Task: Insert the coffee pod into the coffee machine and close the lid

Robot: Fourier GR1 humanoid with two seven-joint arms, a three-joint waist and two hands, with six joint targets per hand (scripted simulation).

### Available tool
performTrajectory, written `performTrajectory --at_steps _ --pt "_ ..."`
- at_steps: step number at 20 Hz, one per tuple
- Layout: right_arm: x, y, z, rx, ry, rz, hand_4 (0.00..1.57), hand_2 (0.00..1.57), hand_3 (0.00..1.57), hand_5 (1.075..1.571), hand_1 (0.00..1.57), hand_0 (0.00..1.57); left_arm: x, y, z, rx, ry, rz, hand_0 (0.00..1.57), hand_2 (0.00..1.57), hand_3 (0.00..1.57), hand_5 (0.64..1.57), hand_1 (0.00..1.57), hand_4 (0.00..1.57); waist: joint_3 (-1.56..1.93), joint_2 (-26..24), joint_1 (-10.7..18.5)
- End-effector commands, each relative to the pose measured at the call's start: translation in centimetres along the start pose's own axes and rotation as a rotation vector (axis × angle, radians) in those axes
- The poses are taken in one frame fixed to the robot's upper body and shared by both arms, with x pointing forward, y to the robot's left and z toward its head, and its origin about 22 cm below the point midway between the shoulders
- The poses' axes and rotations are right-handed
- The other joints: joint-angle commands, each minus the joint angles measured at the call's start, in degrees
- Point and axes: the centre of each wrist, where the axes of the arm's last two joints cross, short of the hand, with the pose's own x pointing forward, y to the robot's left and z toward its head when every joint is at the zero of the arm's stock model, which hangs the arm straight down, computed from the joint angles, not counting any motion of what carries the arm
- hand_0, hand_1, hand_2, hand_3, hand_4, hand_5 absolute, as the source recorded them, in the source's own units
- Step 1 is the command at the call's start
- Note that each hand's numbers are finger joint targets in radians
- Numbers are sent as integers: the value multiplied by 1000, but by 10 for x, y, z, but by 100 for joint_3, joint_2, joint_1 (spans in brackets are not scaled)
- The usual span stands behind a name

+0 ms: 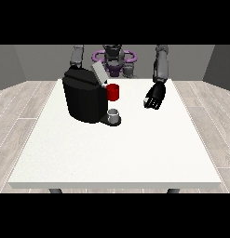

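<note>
While the black coffee machine (86, 98) stands on the white surface (116, 153) toward the view's left, a small grey thing (114, 113) sits on the dark tray at the foot of the machine, just below a red thing at the machine (113, 92). Whether that grey thing is the coffee pod cannot be told from this view. The machine's grey lid (99, 72) is raised and tilted back above the top of the body, so the machine stands open.

At the view's right, a black hand (155, 96) hangs on a dark forearm over the surface, well apart from the machine and from the grey thing, which lies to its side toward the view's left and slightly nearer the camera. Its fingers point downward and look relaxed rather than clenched, and nothing is held in them. Whether the fingertips touch the surface cannot be told.

At the view's left, only a grey upper arm (77, 56) shows, coming down behind the machine; the hand on that side is hidden by the machine's body, so its state cannot be seen.

The robot's torso (113, 59), with purple rings at its shoulders, shows small at the far edge of the surface. Pale wooden floor (23, 102) runs on both sides, and grey walls close the room behind.
</note>
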Motion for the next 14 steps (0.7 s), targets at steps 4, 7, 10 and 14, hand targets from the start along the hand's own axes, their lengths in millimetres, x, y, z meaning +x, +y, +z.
performTrajectory --at_steps 4,7,10,14 --pt "-27 -4 7 -27 31 -29 0 0 0 1571 0 0 0 -17 -4 -86 -11 -46 792 979 866 1571 792 399 -3 -108 114" --pt "-15 -3 8 15 24 -1 0 0 0 1571 0 0 -13 -18 -2 -32 -3 -63 1036 1121 1006 1571 1036 395 -6 -52 -72" --pt "-34 -19 -2 -58 77 -26 0 0 0 1571 0 0 12 -7 -15 -36 -89 -34 1190 1287 1216 1571 1190 506 -3 -150 227" --pt "-42 -19 9 -70 141 75 0 0 0 1571 0 0 18 19 -23 -23 -138 101 1433 1423 1352 1571 1433 489 -5 -498 198"
